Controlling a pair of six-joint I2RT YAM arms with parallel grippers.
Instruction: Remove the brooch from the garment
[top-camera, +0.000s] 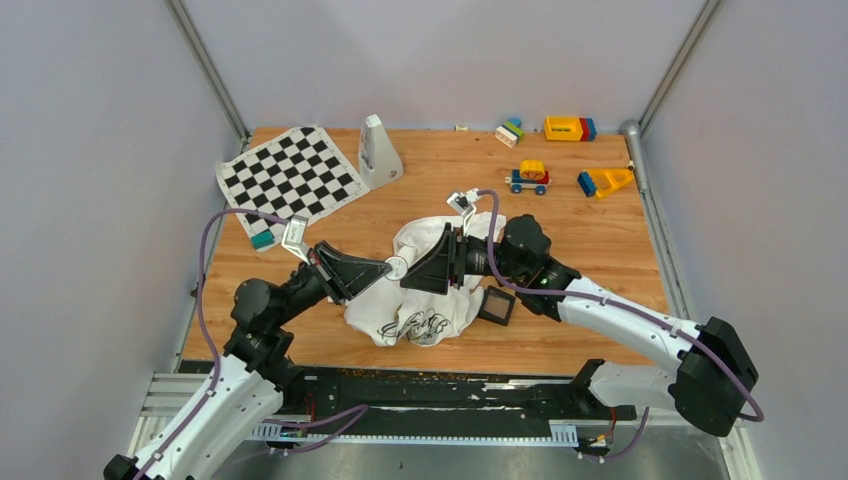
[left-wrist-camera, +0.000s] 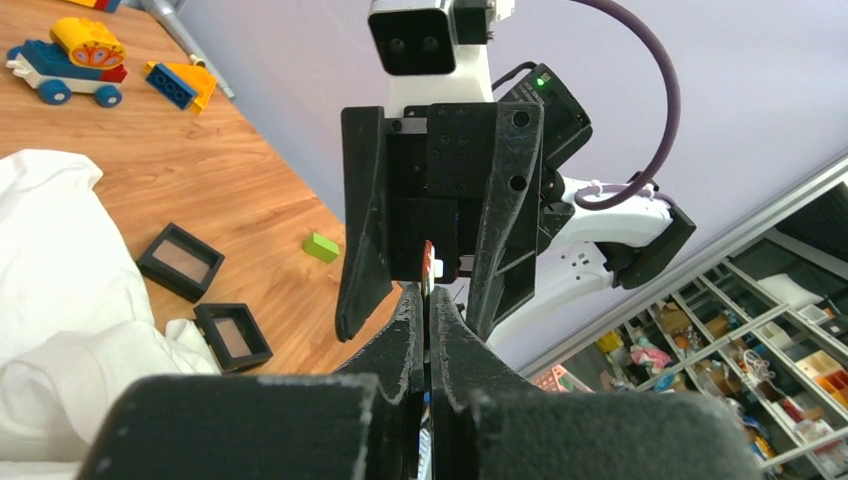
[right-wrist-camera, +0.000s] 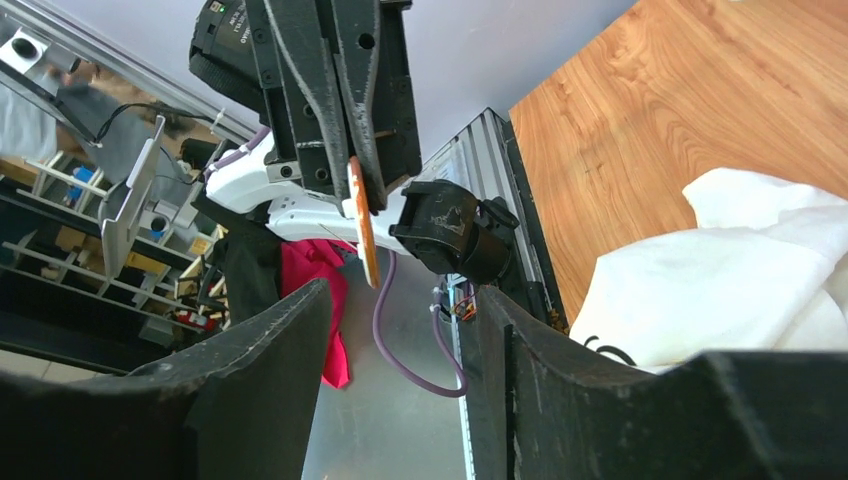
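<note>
Top view: left gripper (top-camera: 383, 267) pinches the brooch (top-camera: 396, 267) high above the garment (top-camera: 420, 305); right gripper (top-camera: 418, 268) faces it. Left wrist: jaws closed on the brooch's edge. Right wrist: jaws apart, empty; brooch hangs clear of garment, so removal seems done and the right gripper is still to take hold of the brooch.

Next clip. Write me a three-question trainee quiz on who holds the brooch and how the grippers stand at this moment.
1. True or false: the left gripper is shut on the brooch.
2. Multiple choice: the right gripper, facing the left one, is A) shut on fabric, B) open, C) out of every view.
3. Short answer: how many small black boxes lie on the table beside the white garment?

Key: 1 true; 2 B; 3 two.
</note>
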